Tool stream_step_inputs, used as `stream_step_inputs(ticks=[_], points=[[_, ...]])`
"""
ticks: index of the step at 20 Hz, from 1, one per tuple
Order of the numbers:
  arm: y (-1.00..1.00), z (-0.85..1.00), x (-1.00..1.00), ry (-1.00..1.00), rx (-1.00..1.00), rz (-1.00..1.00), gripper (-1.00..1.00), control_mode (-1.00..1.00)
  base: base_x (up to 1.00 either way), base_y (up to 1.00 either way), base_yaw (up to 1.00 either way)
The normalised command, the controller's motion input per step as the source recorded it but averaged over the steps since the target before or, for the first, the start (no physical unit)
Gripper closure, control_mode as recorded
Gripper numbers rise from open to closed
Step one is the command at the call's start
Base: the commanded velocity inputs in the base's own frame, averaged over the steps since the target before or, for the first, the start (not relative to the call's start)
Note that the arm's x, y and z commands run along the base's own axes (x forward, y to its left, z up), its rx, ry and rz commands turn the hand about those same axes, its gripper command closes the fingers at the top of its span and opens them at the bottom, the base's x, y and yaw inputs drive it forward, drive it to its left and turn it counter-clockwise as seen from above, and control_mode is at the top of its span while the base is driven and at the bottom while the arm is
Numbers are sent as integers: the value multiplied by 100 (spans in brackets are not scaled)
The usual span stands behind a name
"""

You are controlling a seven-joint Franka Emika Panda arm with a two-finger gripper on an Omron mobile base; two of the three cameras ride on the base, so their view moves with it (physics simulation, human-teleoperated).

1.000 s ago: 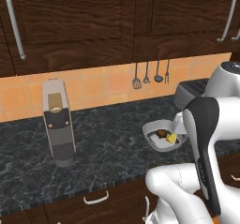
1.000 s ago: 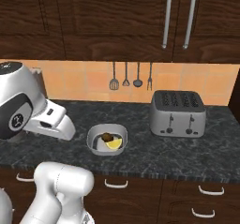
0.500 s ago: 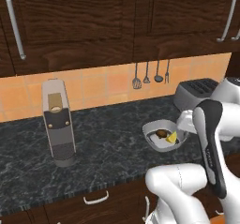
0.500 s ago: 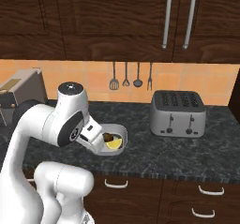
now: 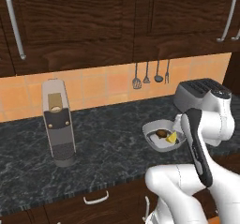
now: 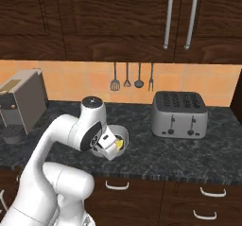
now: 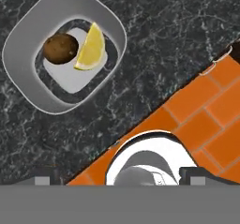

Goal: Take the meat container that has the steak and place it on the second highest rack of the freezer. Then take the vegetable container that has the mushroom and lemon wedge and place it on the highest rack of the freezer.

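Observation:
The vegetable container is a grey rounded-square dish on the dark marble counter. It holds a brown mushroom and a yellow lemon wedge side by side. The same container sits left of the toaster, and the hand partly covers the container from the right base camera. My gripper hangs above the counter's front edge, on the near side of the dish, pointing down. It is open with nothing between its fingertips. The gripper is apart from the dish. The meat container, the steak and the freezer are out of view.
A silver toaster stands right of the dish, and a coffee machine stands at the counter's left. Utensils hang on the orange tile wall under dark cabinets. Orange floor lies beyond the counter edge.
The arm has swung in from the left and the hand has come down over the near side of the vegetable container. The container has not moved, and the jaws stay open.

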Motion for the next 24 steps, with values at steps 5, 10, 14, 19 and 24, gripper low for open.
stream_step_inputs(ticks=[5, 10, 14, 19, 24], points=[[0, -40, 75, 20, 0, -7, -100, -100, 0, 0, 0], [-7, -52, 55, 23, 3, -2, -100, -100, 0, 0, 0], [-11, -36, 61, 13, 3, 0, -100, -100, 0, 0, 0], [-19, -51, 35, 2, 1, 0, -100, -100, 0, 0, 0], [-5, -51, 15, 0, 0, 0, -100, -100, 0, 0, 0]])
